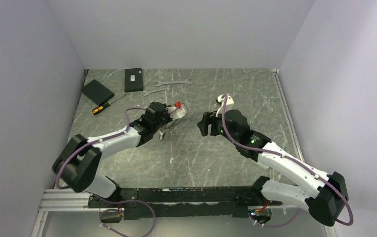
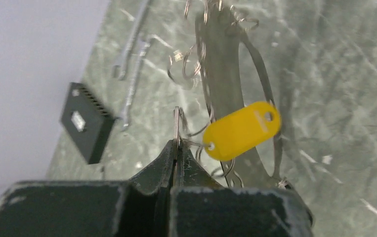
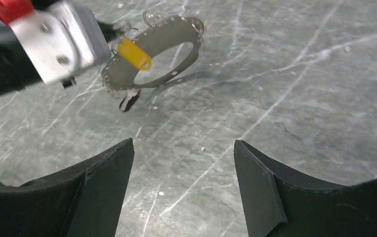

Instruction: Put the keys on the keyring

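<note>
The keyring (image 3: 176,61) is a flat silvery loop with a notched rim, held tilted above the table. My left gripper (image 2: 177,145) is shut on a thin silvery edge at the ring's rim, and it also shows in the top view (image 1: 164,124). A small yellow oval tag hangs from the ring on thin wire loops and shows in the right wrist view (image 3: 134,54). A small dark key (image 3: 129,101) dangles under the ring. My right gripper (image 3: 184,145) is open and empty, a little to the ring's right (image 1: 205,124).
Two long silver wrenches (image 1: 175,83) (image 1: 151,92) lie at the back, also in the left wrist view (image 2: 132,44). Two black boxes (image 1: 133,79) (image 1: 97,91) and an orange-handled screwdriver (image 1: 104,105) sit at the back left. Walls close in on three sides.
</note>
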